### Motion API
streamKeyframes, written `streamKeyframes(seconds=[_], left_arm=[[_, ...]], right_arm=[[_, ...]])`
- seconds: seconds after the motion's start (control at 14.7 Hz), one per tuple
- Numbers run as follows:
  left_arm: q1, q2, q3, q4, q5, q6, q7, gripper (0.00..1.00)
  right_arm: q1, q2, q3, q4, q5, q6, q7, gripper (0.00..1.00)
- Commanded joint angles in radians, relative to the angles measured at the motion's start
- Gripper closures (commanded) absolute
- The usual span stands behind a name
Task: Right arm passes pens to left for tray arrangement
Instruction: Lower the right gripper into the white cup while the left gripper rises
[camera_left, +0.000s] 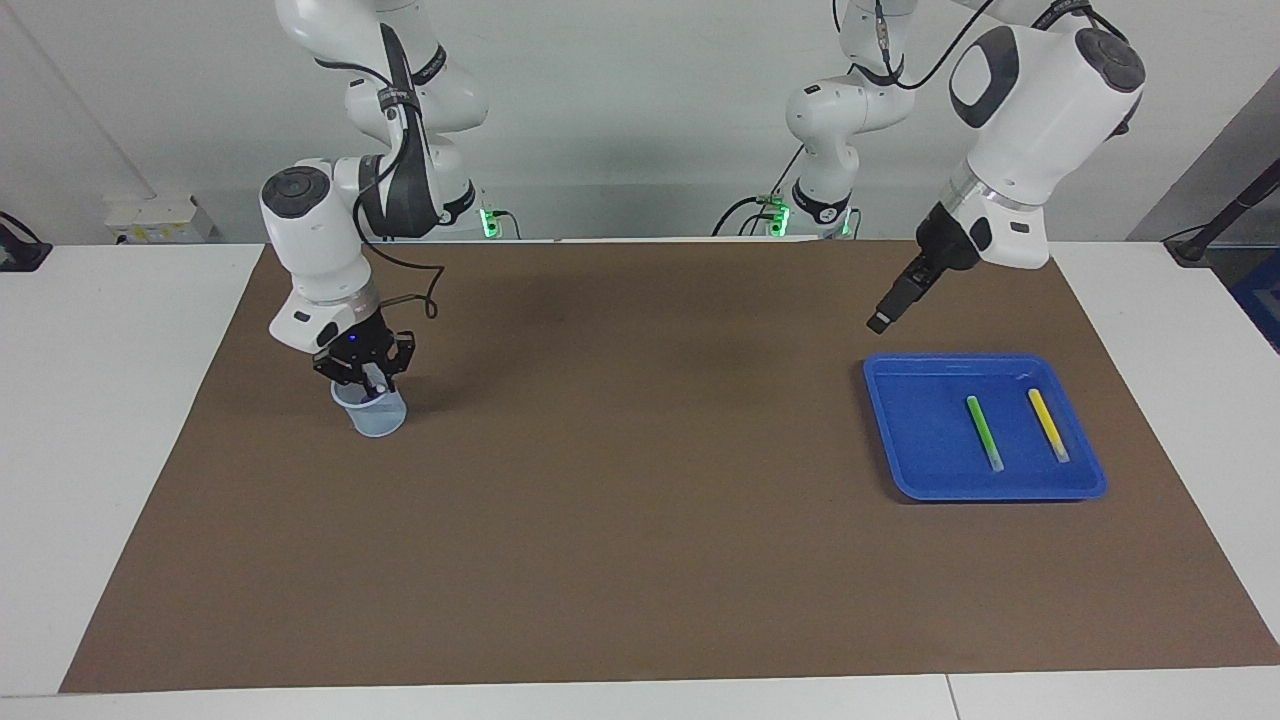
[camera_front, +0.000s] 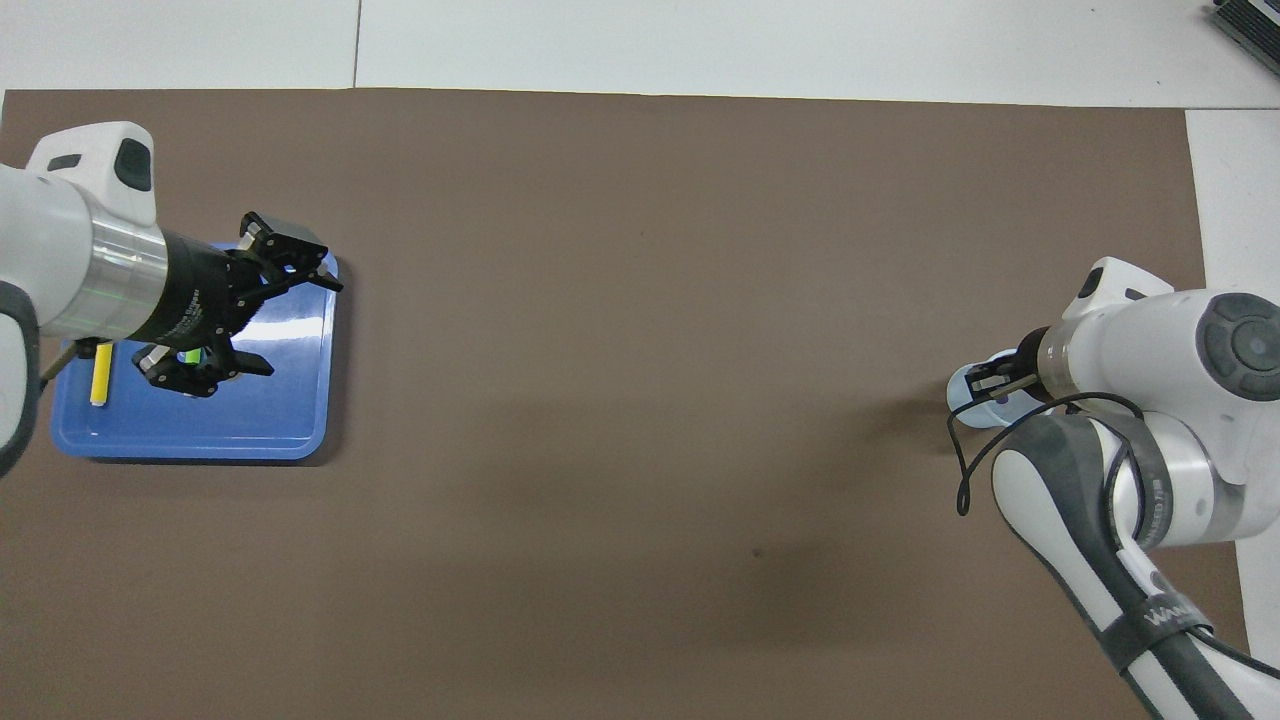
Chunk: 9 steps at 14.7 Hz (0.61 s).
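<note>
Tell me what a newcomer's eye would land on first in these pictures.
The shallow bright blue plastic tray at the left arm's end of the brown mat stands out, with a slim green marker pen and a slim yellow marker pen lying side by side in it. The left gripper hangs open above the mat beside it. The right gripper dips, jaws shut, into a small translucent pale-blue cup.
</note>
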<state>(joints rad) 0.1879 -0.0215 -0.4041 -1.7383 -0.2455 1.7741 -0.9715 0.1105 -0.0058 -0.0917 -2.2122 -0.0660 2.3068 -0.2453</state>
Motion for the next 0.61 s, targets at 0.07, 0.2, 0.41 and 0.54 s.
streamKeyframes(seconds=[0.07,0.2,0.41,0.54], left_arm=[[-0.033,-0.028,-0.029,-0.013,-0.018,-0.015,-0.252,0.00],[-0.053,-0.031,-0.035,-0.012,-0.030,-0.028,-0.343,0.00],[-0.113,-0.037,-0.035,-0.012,-0.029,-0.013,-0.534,0.00],[-0.125,-0.057,-0.036,-0.044,-0.029,-0.010,-0.634,0.00]], right_arm=[[-0.015,-0.022,0.007,-0.030,-0.021,0.016,-0.019,1.00],[-0.020,-0.022,0.007,-0.029,-0.021,0.014,-0.019,1.00],[-0.021,-0.022,0.007,-0.026,-0.021,0.005,-0.020,1.00],[-0.021,-0.019,0.007,-0.018,-0.021,-0.001,-0.031,1.00]])
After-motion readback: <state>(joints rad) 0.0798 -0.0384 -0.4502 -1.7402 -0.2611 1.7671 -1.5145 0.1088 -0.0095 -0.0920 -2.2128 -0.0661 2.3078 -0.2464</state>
